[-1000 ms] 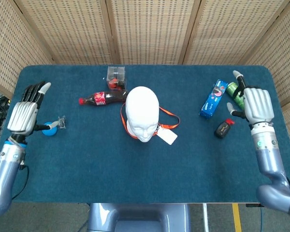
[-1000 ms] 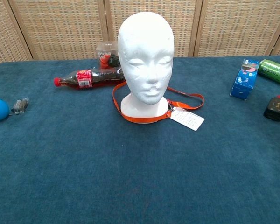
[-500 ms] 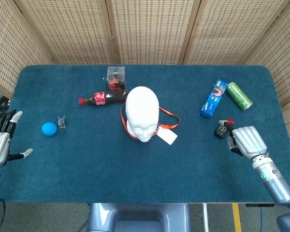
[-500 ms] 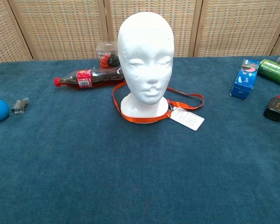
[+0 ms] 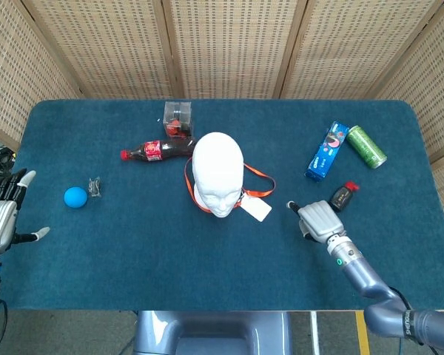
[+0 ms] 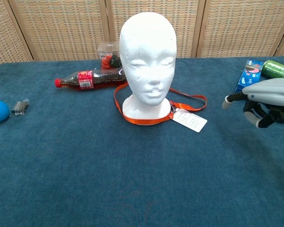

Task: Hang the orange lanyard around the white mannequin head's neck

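In the middle of the blue bench stands the white head, upright, with its face toward the robot. The orange lanyard lies on the cloth around the base of the head, below the neck, and one loop of it reaches out to the head's own left side. Its white card rests flat just in front of that loop.

The right robot hand is low over the bench, near the card but apart from it. One finger points toward the card and the others are curled under; it holds nothing. In the chest view the same hand shows at the right edge. The left robot hand is at the far left edge of the bench, released, with fingers spread, and it probably touches nothing.

Behind the head lie a cola bottle and a clear box. To the left are a blue ball and a small clip. To the right are a blue packet, a green can and a black-and-red object.
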Controlling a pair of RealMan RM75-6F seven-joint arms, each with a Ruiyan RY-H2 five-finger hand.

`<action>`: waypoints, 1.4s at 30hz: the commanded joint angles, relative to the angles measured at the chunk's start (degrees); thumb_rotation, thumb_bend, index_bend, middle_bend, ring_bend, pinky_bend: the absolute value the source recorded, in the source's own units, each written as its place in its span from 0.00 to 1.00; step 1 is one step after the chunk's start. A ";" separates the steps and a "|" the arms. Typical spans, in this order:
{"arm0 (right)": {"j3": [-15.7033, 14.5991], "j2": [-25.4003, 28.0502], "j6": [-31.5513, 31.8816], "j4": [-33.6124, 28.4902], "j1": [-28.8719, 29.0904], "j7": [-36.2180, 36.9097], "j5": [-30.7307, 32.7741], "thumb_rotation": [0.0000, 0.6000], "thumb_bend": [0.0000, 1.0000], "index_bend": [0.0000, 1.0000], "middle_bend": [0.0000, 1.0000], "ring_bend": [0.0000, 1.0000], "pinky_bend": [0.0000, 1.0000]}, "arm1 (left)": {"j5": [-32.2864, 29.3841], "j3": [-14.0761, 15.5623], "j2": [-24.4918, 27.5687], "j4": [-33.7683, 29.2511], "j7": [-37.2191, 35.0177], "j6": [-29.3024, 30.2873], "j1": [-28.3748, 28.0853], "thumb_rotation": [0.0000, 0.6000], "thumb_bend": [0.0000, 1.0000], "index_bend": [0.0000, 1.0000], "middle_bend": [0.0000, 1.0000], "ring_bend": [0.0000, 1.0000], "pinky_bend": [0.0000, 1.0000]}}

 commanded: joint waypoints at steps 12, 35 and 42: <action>0.85 -7.85 -1.18 3.98 5.31 -7.74 10.13 1.00 0.87 0.24 0.77 0.67 0.88 | -0.29 -0.84 -0.67 0.62 0.60 -1.72 -0.37 1.00 0.00 0.00 0.00 0.00 0.00; -2.52 -9.98 -1.38 5.07 6.70 -9.21 10.57 1.00 0.87 0.28 0.78 0.67 0.88 | 0.14 -1.70 -0.69 0.67 0.24 -2.04 0.02 1.00 0.00 0.00 0.00 0.00 0.00; -3.68 -8.25 -1.03 1.27 6.63 -8.66 8.00 1.00 0.87 0.30 0.78 0.67 0.88 | 0.28 -1.84 -0.67 0.63 0.22 -2.24 0.11 1.00 0.00 0.00 0.00 0.00 0.00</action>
